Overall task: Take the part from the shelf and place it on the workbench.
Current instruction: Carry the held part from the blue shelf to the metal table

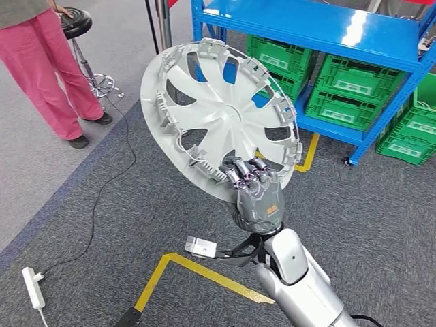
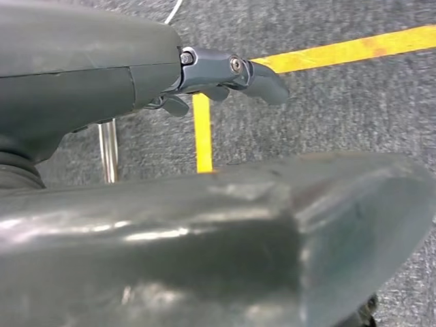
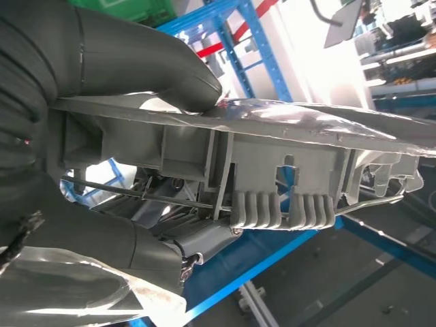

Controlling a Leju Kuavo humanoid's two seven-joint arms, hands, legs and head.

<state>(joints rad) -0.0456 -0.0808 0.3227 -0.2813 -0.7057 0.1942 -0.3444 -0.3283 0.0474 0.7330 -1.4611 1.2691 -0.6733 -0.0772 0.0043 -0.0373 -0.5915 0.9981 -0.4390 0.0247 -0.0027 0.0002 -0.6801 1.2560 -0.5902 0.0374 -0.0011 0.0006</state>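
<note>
Right hand (image 1: 259, 197) grips the part (image 1: 221, 116), a grey wheel cover, at its lower rim, fingers (image 1: 242, 170) curled over the edge, thumb (image 3: 154, 61) pressed on the other face. Part is held up in the air, tilted, inner ribbed side facing the camera, in front of the blue shelf (image 1: 313, 27) with green crates (image 1: 355, 88). Left hand (image 2: 226, 71) hangs over the carpet near yellow floor tape (image 2: 203, 133); fingers slightly bent, holding nothing. Person in pink trousers (image 1: 46, 75) stands far left.
</note>
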